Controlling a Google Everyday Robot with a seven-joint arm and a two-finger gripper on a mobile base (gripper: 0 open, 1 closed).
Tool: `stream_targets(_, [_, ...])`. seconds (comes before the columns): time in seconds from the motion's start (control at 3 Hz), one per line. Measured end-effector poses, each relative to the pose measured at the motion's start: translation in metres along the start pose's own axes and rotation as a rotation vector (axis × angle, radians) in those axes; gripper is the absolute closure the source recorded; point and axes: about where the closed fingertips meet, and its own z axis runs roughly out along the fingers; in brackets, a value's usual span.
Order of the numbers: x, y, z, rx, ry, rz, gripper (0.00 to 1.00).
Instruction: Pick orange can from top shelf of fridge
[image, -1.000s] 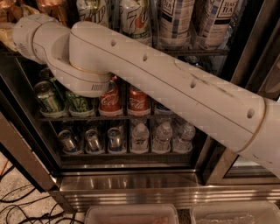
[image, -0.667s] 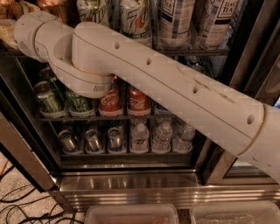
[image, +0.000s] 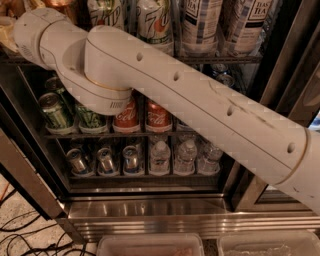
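My gripper (image: 7, 30) sits in the upper left corner of the steel-framed display fridge (image: 150, 215), near the shiny copper-orange can (image: 62, 5); I cannot tell its grip.

Orange can (image: 63, 4): shiny copper-orange, only a part showing above the arm at the left end of the top shelf (image: 220, 59). Fridge (image: 150, 212): steel base, dark interior. Tool (image: 7, 31): upper left, near the can.

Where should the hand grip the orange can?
Probably around its round side wall, coming in level from the open front: the orange can stands on the top shelf with a 7UP bottle close beside it. The hand is out of view, past the arm's upper-left end.
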Motion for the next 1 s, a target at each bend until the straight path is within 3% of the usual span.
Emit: stream_targets(1.0, [-0.010, 0.023, -0.018, -0.069, -0.009, -0.031, 1.00])
